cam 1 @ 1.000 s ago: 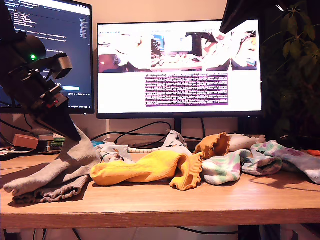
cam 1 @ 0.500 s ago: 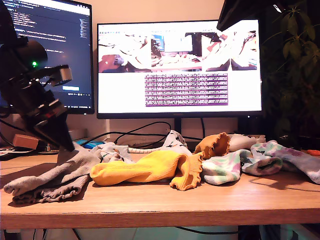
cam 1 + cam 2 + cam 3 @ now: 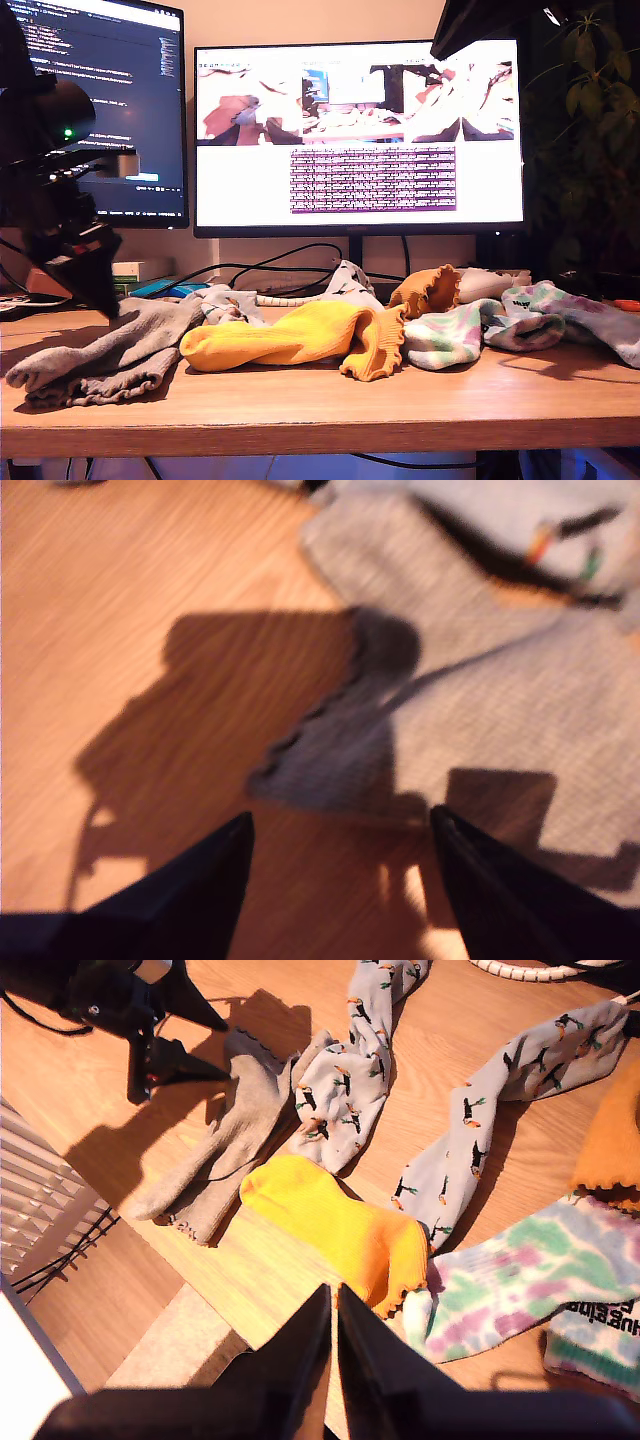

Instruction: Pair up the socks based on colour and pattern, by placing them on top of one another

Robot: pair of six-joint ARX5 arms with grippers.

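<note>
My first gripper (image 3: 340,880), the tool at the exterior view's left (image 3: 95,290), hangs released with its jaws spread wide and nothing between them, just above the wooden worktop (image 3: 130,600). Directly ahead of its tips lie the two grey ribbed socks (image 3: 480,720), stacked one on the other and flat on the worktop (image 3: 95,365). My second gripper (image 3: 333,1310) is clenched, jaws pressed together on nothing, high over the pile. Below it sits a mustard-yellow sock with a frilly cuff (image 3: 340,1225); beyond that, two pale grey-blue socks printed with toucans (image 3: 345,1090); to one side, the pastel blotched fuzzy socks (image 3: 520,1270), touching the yellow one's cuff.
</note>
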